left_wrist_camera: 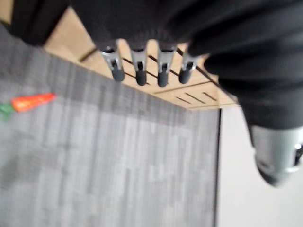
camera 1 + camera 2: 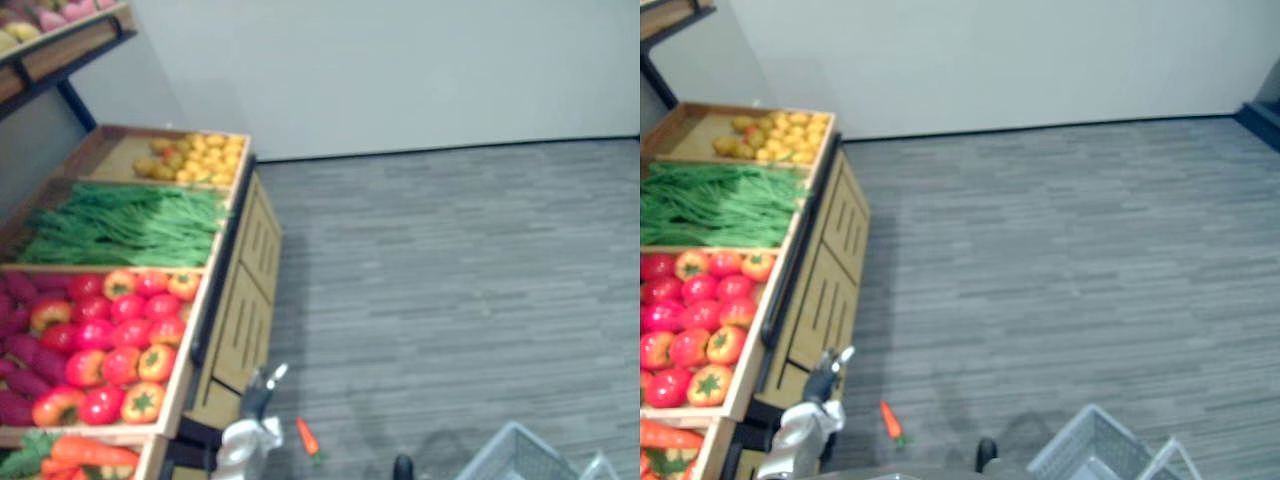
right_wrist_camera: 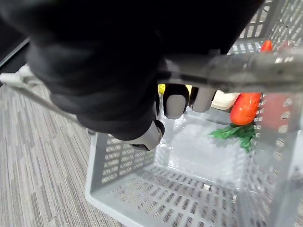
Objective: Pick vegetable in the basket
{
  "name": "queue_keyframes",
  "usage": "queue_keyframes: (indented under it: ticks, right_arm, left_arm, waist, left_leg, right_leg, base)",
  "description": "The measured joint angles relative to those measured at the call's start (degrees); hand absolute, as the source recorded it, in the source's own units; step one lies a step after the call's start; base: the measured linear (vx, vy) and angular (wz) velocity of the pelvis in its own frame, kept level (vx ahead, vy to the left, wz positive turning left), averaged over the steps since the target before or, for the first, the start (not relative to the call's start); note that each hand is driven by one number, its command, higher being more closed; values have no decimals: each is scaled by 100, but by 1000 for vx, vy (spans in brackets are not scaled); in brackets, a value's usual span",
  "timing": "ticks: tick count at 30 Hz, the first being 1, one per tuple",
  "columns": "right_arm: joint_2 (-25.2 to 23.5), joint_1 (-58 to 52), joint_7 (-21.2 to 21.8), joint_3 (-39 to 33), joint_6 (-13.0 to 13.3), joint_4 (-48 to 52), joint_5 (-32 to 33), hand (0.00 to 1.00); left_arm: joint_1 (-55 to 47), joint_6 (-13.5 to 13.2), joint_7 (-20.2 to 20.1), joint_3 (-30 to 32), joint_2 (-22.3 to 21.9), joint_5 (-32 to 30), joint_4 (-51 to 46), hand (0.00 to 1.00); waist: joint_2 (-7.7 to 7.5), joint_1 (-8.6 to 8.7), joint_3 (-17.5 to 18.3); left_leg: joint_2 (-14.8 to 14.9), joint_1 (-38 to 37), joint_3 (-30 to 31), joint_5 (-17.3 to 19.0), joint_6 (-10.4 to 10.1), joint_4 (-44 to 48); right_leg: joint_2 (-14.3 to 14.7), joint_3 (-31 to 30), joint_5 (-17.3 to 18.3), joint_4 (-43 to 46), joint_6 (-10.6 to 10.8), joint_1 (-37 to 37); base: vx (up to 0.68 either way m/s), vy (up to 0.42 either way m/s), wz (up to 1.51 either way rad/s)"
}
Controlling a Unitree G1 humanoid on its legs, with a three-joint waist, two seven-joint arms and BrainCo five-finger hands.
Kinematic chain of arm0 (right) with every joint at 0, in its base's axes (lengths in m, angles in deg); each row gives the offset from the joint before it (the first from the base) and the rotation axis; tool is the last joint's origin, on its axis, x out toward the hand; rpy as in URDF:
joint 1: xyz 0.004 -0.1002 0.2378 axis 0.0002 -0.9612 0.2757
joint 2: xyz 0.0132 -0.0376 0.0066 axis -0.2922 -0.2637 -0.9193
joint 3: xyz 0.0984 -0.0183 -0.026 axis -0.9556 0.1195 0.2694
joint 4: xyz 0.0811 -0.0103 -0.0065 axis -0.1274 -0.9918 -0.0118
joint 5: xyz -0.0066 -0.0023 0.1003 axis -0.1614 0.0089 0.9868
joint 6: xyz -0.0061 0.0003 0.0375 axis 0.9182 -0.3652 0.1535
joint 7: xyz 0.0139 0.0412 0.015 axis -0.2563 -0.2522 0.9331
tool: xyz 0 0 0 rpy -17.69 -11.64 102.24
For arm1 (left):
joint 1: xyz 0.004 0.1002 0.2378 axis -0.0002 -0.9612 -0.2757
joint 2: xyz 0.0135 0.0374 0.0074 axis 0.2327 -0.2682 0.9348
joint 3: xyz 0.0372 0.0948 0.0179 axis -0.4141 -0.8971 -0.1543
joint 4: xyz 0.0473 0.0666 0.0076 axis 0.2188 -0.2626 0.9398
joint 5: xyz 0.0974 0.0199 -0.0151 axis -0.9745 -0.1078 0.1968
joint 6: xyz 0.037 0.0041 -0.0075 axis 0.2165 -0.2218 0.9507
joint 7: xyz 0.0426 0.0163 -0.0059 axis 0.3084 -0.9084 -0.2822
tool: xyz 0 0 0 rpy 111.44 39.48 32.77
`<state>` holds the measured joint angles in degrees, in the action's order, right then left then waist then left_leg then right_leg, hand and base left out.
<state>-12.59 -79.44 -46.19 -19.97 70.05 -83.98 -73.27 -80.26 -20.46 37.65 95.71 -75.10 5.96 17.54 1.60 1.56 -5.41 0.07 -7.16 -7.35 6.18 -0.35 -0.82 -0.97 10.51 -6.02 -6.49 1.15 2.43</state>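
Observation:
A small orange carrot (image 2: pixel 307 436) with a green top lies on the grey floor beside the produce stand; it also shows as the carrot (image 1: pixel 31 101) in the left wrist view. My left hand (image 2: pixel 256 412) hangs just left of it, near the stand's wooden front, fingers (image 1: pixel 139 71) straight and holding nothing. My right hand (image 3: pixel 175 103) is curled round the handle (image 3: pixel 236 71) of the grey plastic basket (image 3: pixel 123 165). In the basket lies another carrot (image 3: pixel 245 107) with green leaves, beside a yellow and a pale item. The basket (image 2: pixel 1095 448) sits low at the right.
The wooden stand (image 2: pixel 238 315) at the left holds bins of red and orange tomatoes (image 2: pixel 110 335), green beans (image 2: pixel 125 225), small yellow fruit (image 2: pixel 195 158) and carrots (image 2: pixel 85 452). Open grey floor (image 2: pixel 450 280) stretches to a white wall.

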Motion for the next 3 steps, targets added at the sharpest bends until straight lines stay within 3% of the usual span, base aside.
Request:
queue_keyframes:
  ticks: [3]
  right_arm:
    - [-13, 31, 75, 2, 0, -49, 7, 100]
  left_arm:
    - [46, 174, 149, 252, 89, -965, 1036, 0]
  waist:
    - [-27, 3, 98]
  left_leg:
    - [0, -15, -23, 1, -4, 7]
  right_leg:
    - [3, -26, 42, -1, 10, 7]
  base:
    - [-8, 10, -2]
